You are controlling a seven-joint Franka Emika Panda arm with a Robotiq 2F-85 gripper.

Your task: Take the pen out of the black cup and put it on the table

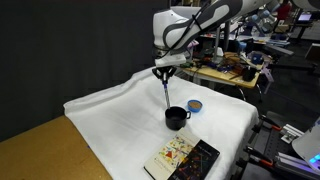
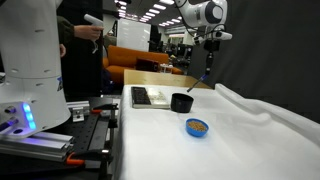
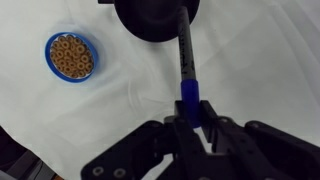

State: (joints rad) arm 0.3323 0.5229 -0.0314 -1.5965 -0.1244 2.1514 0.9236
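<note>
My gripper [image 1: 164, 72] is shut on the blue pen [image 1: 166, 90] and holds it at a slant, lifted above the black cup [image 1: 176, 117]. In the wrist view the pen [image 3: 186, 60] runs from my jaws [image 3: 192, 112] toward the cup [image 3: 155, 20] at the top edge. In an exterior view the gripper [image 2: 207, 62] holds the pen [image 2: 208, 76] behind and above the cup [image 2: 182, 102]. The cup stands on the white-draped table [image 1: 110, 110]. The pen's tip looks clear of the cup's rim.
A small round blue bowl of tan ring-shaped cereal [image 1: 195, 105] lies beside the cup, also in the wrist view [image 3: 71, 56] and an exterior view [image 2: 197, 127]. A colourful black-edged book [image 1: 182, 157] lies near the table's front. Tan wood [image 1: 40, 150] shows at one edge.
</note>
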